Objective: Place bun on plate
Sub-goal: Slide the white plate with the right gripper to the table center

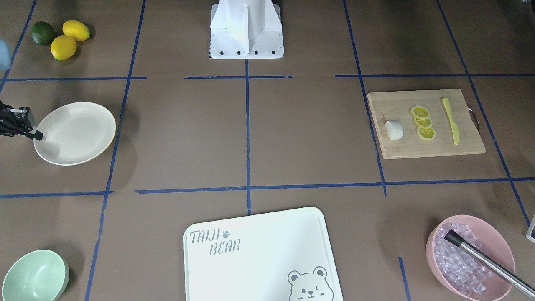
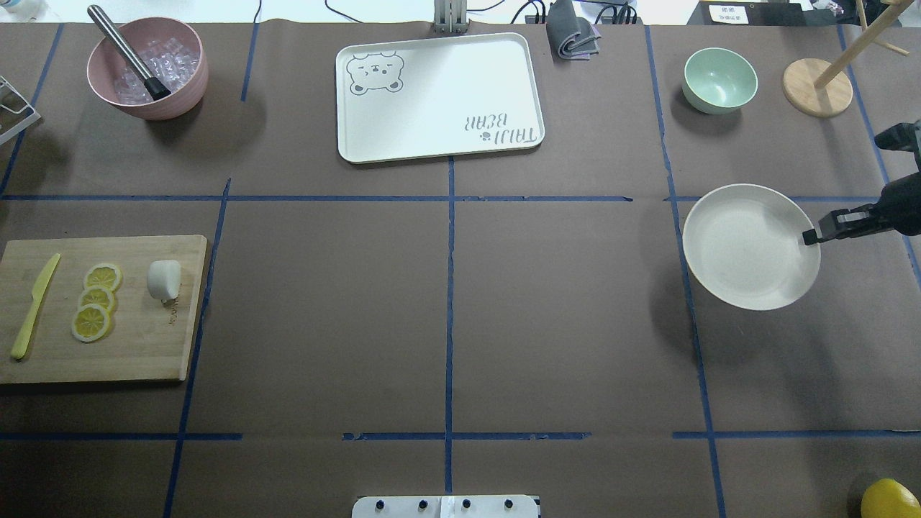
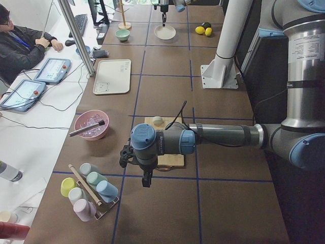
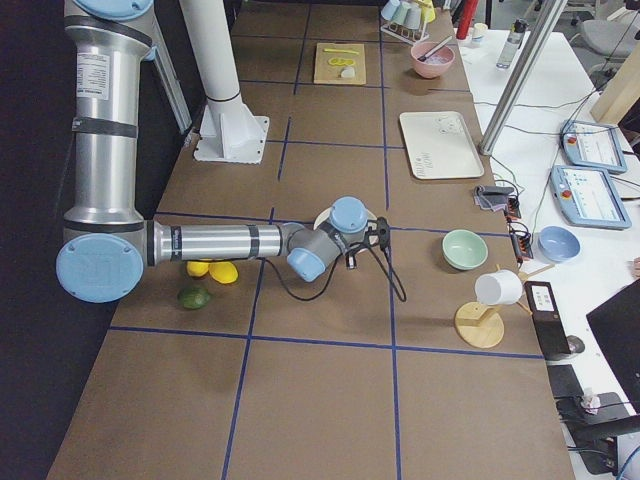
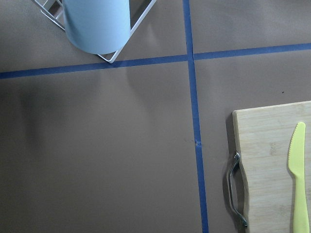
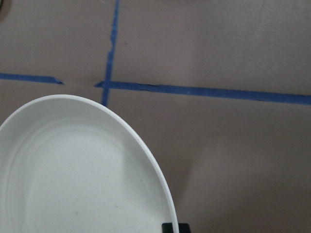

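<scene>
The bun (image 2: 164,279) is a small white lump lying on the wooden cutting board (image 2: 144,345) at the table's left, beside the lemon slices; it also shows in the front view as the bun (image 1: 393,129). The cream plate (image 2: 750,246) is at the right, and its wide offset shadow suggests it is held off the table. My right gripper (image 2: 809,237) is shut on the plate's right rim, and a fingertip (image 6: 175,227) shows at the rim in the right wrist view. My left gripper (image 3: 144,178) hangs past the board's near end; I cannot tell if it is open or shut.
Three lemon slices (image 2: 96,301) and a yellow knife (image 2: 34,306) share the board. A pink bowl of ice (image 2: 147,68), the bear-printed board (image 2: 439,97), a mint-green bowl (image 2: 719,79) and a wooden stand (image 2: 818,88) line the far edge. Lemons and a lime (image 1: 62,35) lie near the plate.
</scene>
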`<control>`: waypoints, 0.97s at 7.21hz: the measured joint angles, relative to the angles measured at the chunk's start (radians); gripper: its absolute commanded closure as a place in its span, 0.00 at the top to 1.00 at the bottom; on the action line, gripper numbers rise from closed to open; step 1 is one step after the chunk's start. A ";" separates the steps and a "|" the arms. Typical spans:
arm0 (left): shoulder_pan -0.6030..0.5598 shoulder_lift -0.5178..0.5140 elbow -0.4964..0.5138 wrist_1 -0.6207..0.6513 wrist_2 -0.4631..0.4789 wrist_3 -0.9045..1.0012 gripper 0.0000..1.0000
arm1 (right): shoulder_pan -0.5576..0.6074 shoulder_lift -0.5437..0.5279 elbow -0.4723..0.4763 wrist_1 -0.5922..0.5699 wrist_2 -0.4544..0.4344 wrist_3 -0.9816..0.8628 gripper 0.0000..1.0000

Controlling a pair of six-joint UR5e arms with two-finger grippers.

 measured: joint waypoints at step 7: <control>0.000 0.000 0.000 -0.001 0.000 0.000 1.00 | -0.541 0.513 -0.095 -0.136 -0.485 0.486 0.10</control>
